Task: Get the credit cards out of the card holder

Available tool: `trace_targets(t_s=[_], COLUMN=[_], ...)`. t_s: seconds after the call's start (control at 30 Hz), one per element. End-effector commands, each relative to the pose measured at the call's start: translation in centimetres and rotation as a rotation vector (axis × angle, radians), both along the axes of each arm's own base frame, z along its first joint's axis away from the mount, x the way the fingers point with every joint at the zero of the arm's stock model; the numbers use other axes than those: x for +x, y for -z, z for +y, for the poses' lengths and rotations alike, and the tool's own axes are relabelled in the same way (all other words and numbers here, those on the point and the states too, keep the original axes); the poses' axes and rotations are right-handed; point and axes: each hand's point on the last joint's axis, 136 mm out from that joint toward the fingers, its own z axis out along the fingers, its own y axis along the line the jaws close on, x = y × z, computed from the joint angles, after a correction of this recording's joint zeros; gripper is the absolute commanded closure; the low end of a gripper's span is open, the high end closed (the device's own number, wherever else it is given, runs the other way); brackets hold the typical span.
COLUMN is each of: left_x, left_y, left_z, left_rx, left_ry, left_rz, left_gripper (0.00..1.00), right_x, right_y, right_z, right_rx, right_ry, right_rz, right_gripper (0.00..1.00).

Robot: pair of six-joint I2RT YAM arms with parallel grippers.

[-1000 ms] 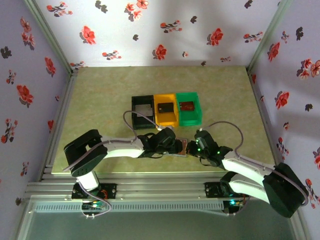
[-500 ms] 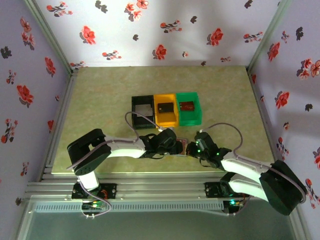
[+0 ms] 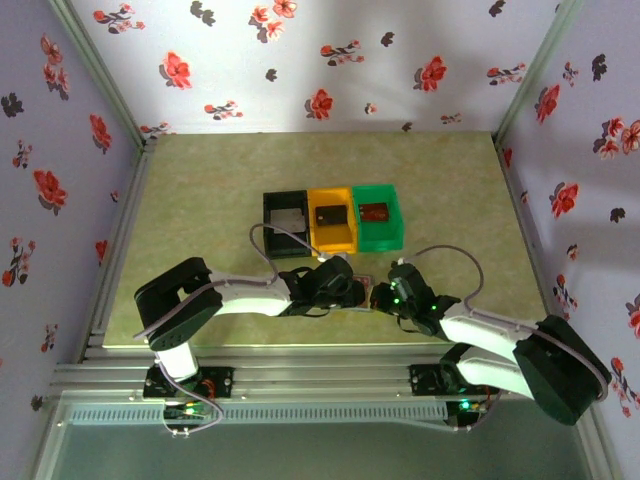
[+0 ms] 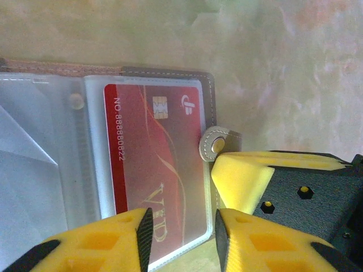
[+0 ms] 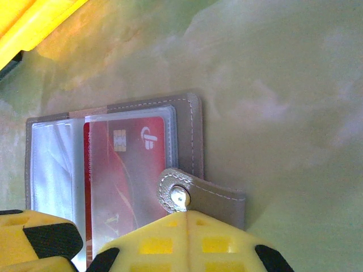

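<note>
Red plastic, a VIP card [image 4: 153,170], sits inside the clear sleeve [image 4: 96,164] of the open grey card holder [image 4: 207,93], which lies flat on the table under both sets of fingertips. The left gripper [image 4: 180,229] has its yellow fingers [image 4: 113,241] apart with a narrow gap. The card's near short end lies in that gap, and its long axis runs straight ahead of the tips. The right gripper [image 5: 187,232] has its fingers together, tips down on the snap tab [image 5: 178,195] just right of the left fingers, apparently pinning the holder. The left arm is nearer the card, so the draw is probably its job. I cannot tell which end of the sleeve is open.
</note>
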Motion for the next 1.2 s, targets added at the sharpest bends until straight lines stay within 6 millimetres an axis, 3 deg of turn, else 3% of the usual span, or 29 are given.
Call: trace_targets(t_s=[0.0, 0.17, 0.67, 0.93, 1.17], left_x=[-0.1, 0.0, 0.5, 0.9, 0.9], left_y=[0.3, 1.1, 1.9, 1.6, 2.0], left_z=[-0.1, 1.1, 1.1, 2.5, 1.8], left_rx=[0.022, 0.09, 0.159, 0.217, 0.201], left_ry=[0.013, -0.002, 0.013, 0.0, 0.004], left_rz=[-0.006, -0.018, -0.035, -0.073, -0.06], left_gripper=[0.64, 0.64, 0.64, 0.63, 0.63], right_x=[-1.2, -1.3, -1.3, -1.3, -1.3], right_y=[1.9, 1.8, 1.9, 1.9, 1.9], right_z=[-1.1, -1.2, -1.1, -1.0, -0.9], right_rx=[-0.039, -0.041, -0.041, -0.043, -0.042], right_ry=[0.013, 0.012, 0.005, 0.004, 0.001], right_rz=[0.066, 0.064, 0.069, 0.069, 0.073], right_gripper=[1.0, 1.0, 1.0, 1.0, 1.0])
